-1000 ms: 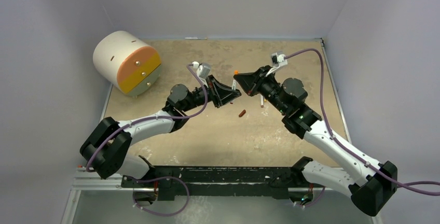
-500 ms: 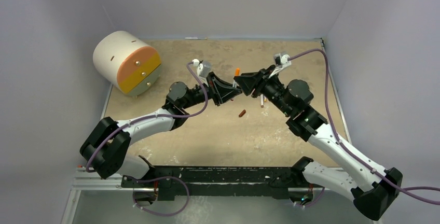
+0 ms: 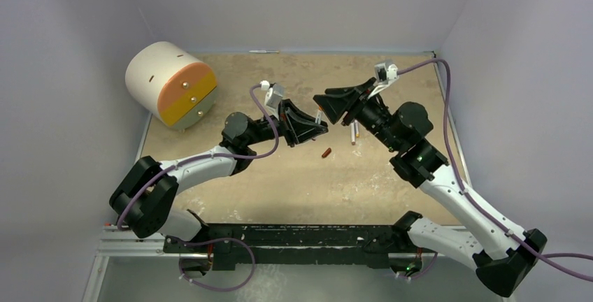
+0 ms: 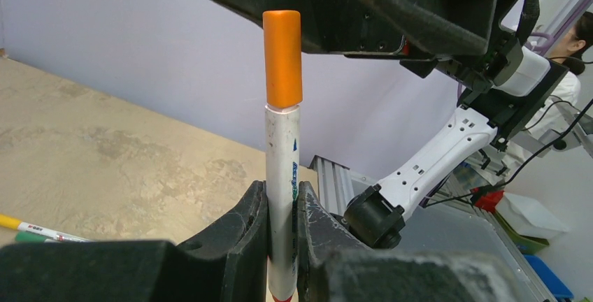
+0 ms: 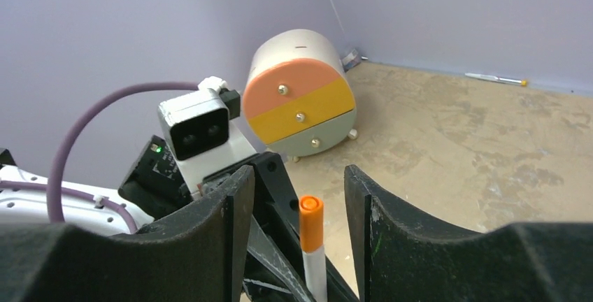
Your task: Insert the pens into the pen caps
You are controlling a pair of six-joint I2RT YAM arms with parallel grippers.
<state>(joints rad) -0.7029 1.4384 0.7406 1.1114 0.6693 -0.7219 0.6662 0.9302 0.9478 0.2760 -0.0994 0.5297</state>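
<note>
My left gripper (image 4: 282,211) is shut on a white pen (image 4: 283,169) that stands upright, and an orange pen cap (image 4: 282,59) sits on its top end. In the right wrist view that orange cap (image 5: 310,224) stands between the fingers of my right gripper (image 5: 299,180), which is open and touches neither side of it. From above, the left gripper (image 3: 318,127) and right gripper (image 3: 323,106) meet tip to tip at mid-table. A dark red-brown cap (image 3: 326,152) lies just in front of them. More white pens (image 3: 354,133) lie partly hidden under the right arm.
A round cream drawer unit (image 3: 171,84) with an orange and yellow front stands at the back left. A thin pen (image 5: 496,78) lies along the back wall. Two more pens (image 4: 35,231) lie on the table, low left in the left wrist view.
My right gripper has opened, let go of the orange cap and risen a little. The cap stays on the pen in the left gripper.
</note>
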